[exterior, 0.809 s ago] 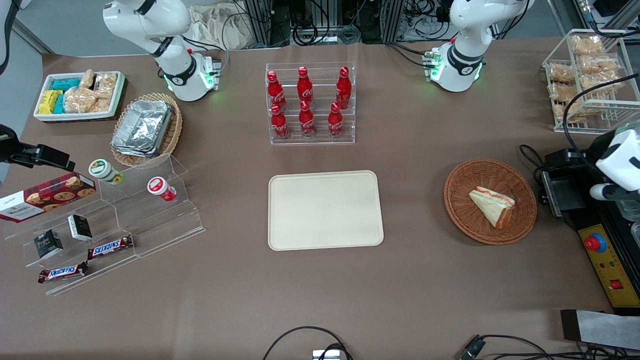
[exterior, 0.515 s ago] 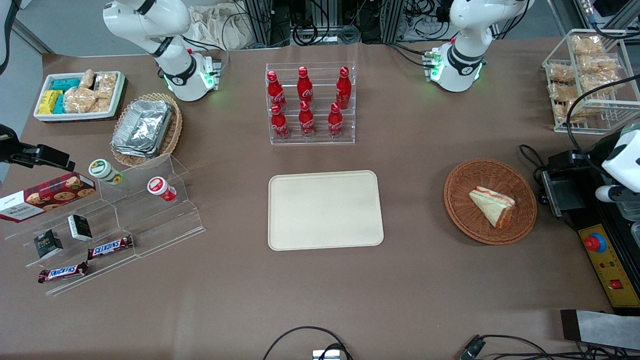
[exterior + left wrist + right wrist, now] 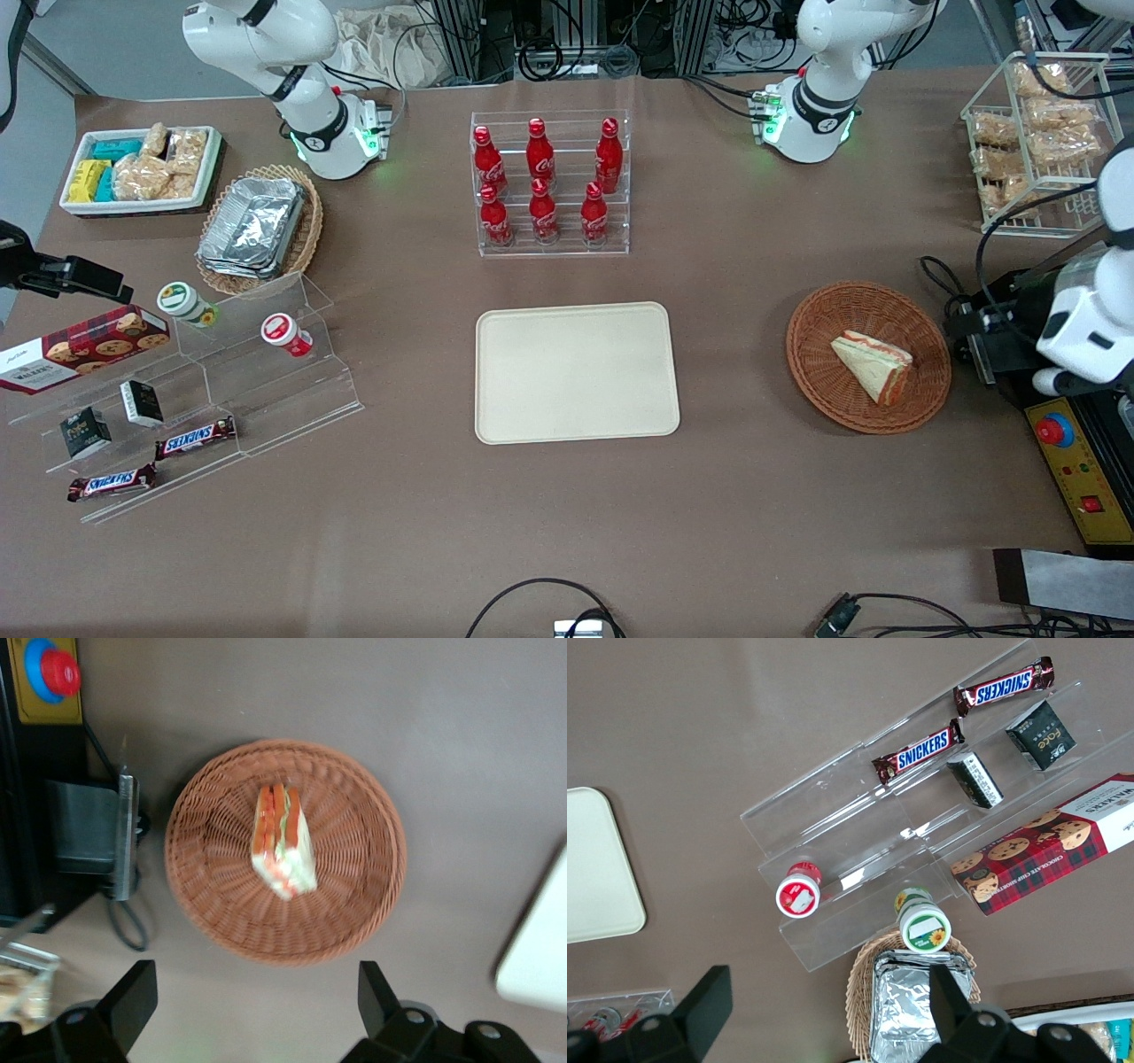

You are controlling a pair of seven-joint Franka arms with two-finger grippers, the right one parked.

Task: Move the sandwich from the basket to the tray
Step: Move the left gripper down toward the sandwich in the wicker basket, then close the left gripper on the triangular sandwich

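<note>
The sandwich (image 3: 873, 365) is a cream wedge with red-orange stripes and lies in the reddish-brown woven basket (image 3: 819, 315) toward the working arm's end of the table. The cream tray (image 3: 576, 372) lies bare at the table's middle. My left arm's white wrist (image 3: 1085, 330) hangs above the table's end beside the basket. In the left wrist view my gripper (image 3: 255, 1001) is open and empty, high above the table just outside the basket's rim (image 3: 363, 904). The sandwich (image 3: 282, 842) sits mid-basket, and a corner of the tray (image 3: 540, 966) shows.
A yellow control box with a red stop button (image 3: 1054, 431) and a black device (image 3: 997, 341) with cables stand beside the basket under the arm. A wire rack of bagged snacks (image 3: 1036, 142) stands farther from the camera. A rack of cola bottles (image 3: 549, 182) stands above the tray.
The left arm's wrist drew out toward the table's end, then came back toward the basket, showing larger. Sandwich, basket and tray have not moved.
</note>
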